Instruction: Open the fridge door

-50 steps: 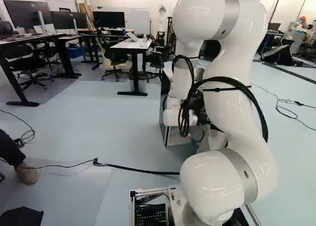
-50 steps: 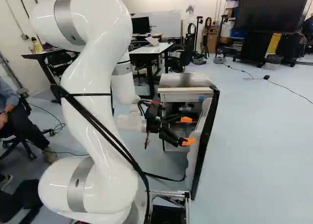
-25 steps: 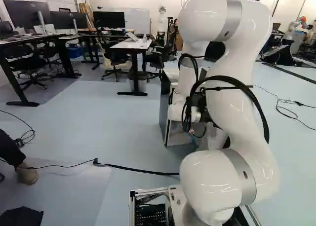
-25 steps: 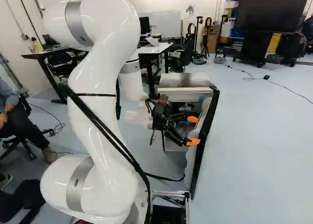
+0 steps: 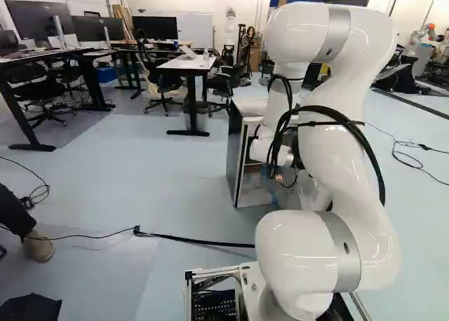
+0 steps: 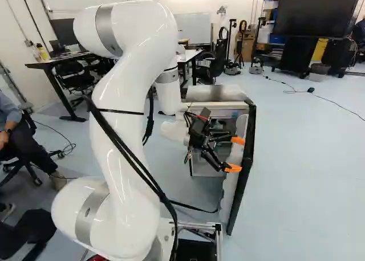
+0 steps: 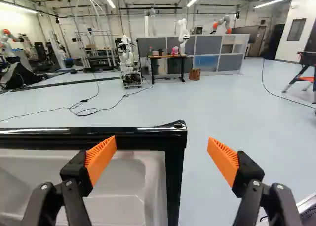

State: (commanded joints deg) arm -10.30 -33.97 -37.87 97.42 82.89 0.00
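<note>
Ahead of the arm (image 6: 128,107), the fridge (image 6: 214,93) is standing with its door (image 6: 238,187) well ajar. Arm now reaching farther out than half a second ago; door seemingly swinging slightly wider, so opening is probably nearing its end. Jaws (image 7: 163,149) are standing spread, door edge showing between; contact unclear. Glossy black trim (image 7: 174,186) is framing a pale, smooth liner (image 7: 133,186) with rounded hollows; orange pads (image 7: 101,157) are showing fine ribs.

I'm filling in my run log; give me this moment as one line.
fridge door: open | gripper: open | door corner: between fingers in wrist view, ungripped
</note>
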